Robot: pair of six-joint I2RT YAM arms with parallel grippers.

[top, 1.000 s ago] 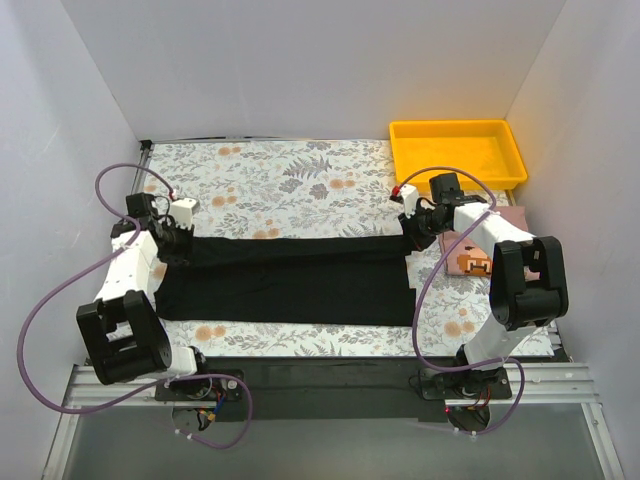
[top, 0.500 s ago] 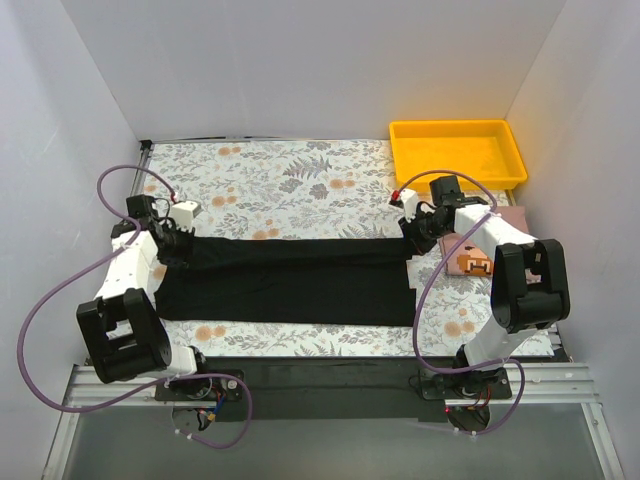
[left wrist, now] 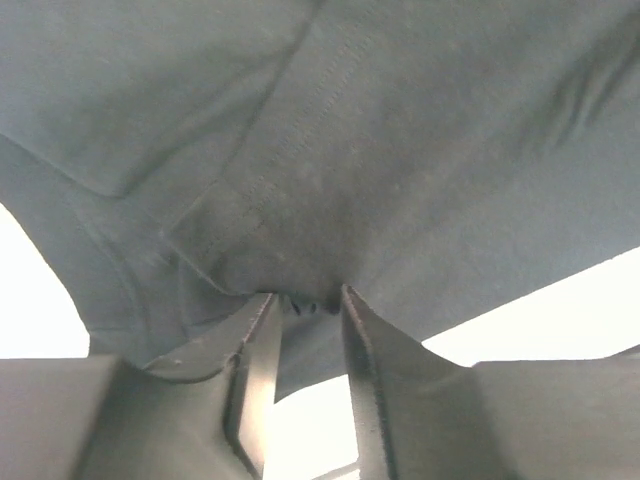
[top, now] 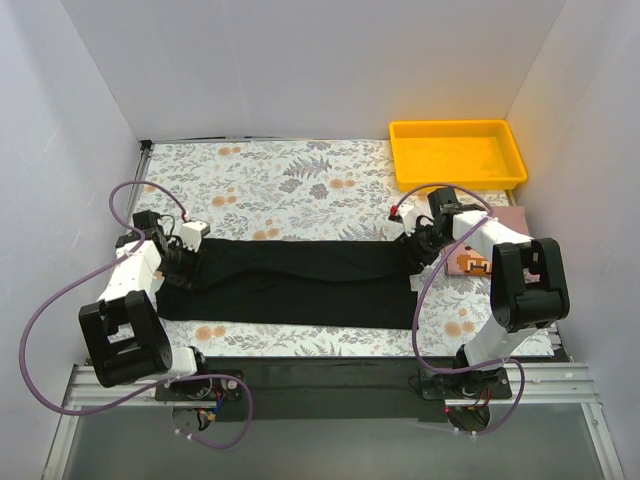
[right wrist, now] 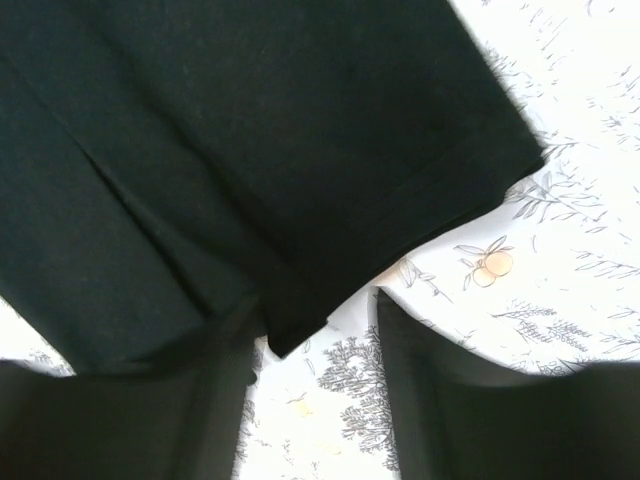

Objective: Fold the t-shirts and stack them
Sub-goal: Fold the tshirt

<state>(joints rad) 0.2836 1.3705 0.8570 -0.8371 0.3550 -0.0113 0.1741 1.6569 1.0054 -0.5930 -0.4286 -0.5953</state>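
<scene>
Toward the worktop's (top: pixel 290 175) near edge lay a black t-shirt (top: pixel 300 280); left jaws stood slightly apart at its left end, right jaws wider apart at its right.

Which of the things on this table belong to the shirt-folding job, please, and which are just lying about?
Belongs to the job:
- black t-shirt, spread flat between the arms
- left gripper and right gripper, one at each end of it
- pink t-shirt, folded, beside the right arm

Just lying about:
- yellow tray, empty, far right corner
- flowered tablecloth
</scene>
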